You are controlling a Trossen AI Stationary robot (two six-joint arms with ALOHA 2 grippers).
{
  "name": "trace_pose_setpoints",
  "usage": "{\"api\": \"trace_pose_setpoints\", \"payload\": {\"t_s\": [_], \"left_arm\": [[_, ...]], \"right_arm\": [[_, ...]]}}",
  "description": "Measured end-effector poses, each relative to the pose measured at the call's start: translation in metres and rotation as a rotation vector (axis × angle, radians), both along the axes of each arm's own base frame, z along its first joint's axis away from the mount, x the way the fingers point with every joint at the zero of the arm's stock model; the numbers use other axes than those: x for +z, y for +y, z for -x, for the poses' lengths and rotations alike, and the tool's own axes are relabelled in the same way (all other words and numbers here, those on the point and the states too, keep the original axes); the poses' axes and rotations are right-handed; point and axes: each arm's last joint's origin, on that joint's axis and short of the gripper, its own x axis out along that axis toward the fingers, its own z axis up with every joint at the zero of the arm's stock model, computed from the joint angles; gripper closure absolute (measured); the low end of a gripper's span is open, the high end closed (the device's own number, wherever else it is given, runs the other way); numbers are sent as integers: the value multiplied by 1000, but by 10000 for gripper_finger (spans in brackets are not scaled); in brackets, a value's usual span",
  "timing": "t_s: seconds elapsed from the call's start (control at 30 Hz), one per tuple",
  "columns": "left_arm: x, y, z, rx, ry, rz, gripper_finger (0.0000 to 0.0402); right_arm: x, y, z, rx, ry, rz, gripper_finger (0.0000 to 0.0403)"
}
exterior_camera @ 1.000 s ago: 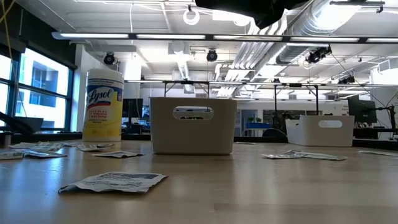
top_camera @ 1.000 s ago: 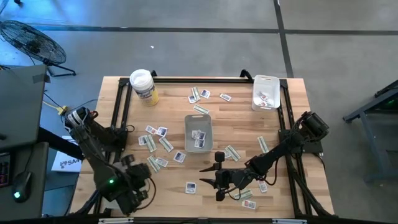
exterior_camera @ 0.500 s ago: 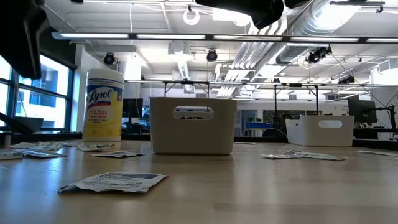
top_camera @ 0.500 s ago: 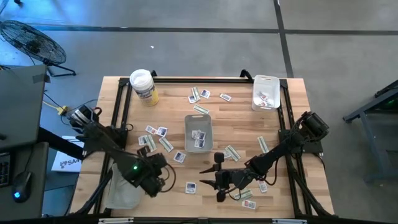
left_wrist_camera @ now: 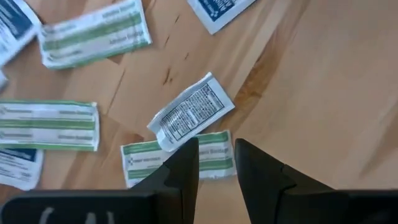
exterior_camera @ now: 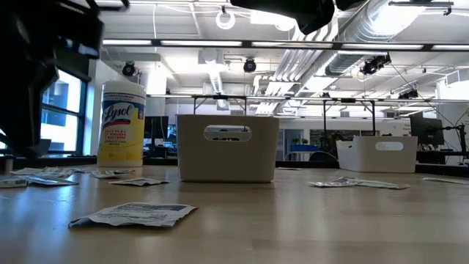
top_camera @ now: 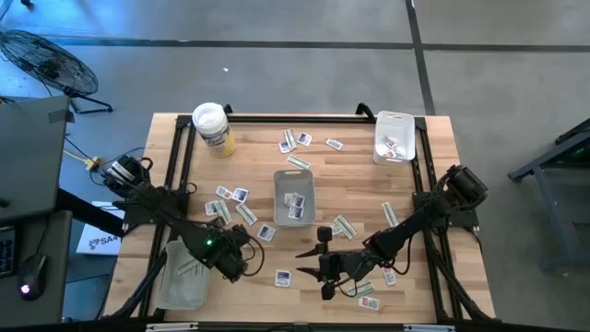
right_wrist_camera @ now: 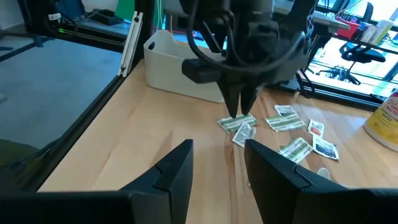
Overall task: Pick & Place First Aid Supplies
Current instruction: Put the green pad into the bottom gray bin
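Many small packets lie flat about the wooden table (top_camera: 359,184): white squarish ones and pale green strips. My left gripper (top_camera: 235,259) points down near the table's near-left part, open by a narrow gap (left_wrist_camera: 216,155), over a green strip (left_wrist_camera: 177,158). A white printed packet (left_wrist_camera: 191,112) overlaps that strip. The right wrist view shows the same gripper (right_wrist_camera: 239,109) above both packets. My right gripper (top_camera: 312,263) waits open near the near edge (right_wrist_camera: 217,155), holding nothing. Some packets lie in the middle tray (top_camera: 294,195). My left gripper's fingertips (left_wrist_camera: 189,155) come from above, pointing down, at the edge of the green strip (left_wrist_camera: 211,155), which lies flat on the table. I cannot tell whether they touch it.
A clear tray (top_camera: 180,277) holding a few strips sits at the near-left corner. A white-lidded tub (top_camera: 212,127) stands far left. A white bin (top_camera: 395,136) holding packets stands far right. More packets lie around my right arm (top_camera: 387,242) and near the far edge (top_camera: 304,140).
My left arm has swung from above the clear tray at the near-left corner toward the table's right and slightly farther in, stopping over the packets left of centre and uncovering the tray. In the low view it has come in at the left. My right arm has kept still.
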Motion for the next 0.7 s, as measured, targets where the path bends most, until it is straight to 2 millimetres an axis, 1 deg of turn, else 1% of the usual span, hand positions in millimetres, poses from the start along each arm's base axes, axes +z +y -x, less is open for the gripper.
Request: {"api": "trace_pose_setpoints", "payload": {"t_s": [0.1,0.33,0.57,0.7], "left_arm": [[-6,3,-3,12,-7,46,301],[-17,7,-4,-12,-13,84,301],[-18,5,-3,-32,9,112,301],[-27,3,-4,-51,60,123,301]], "right_arm": [[0,0,0,0,0,0,265],[0,0,0,0,0,-1,265],[0,0,0,1,0,-1,265],[0,0,0,1,1,0,265]]}}
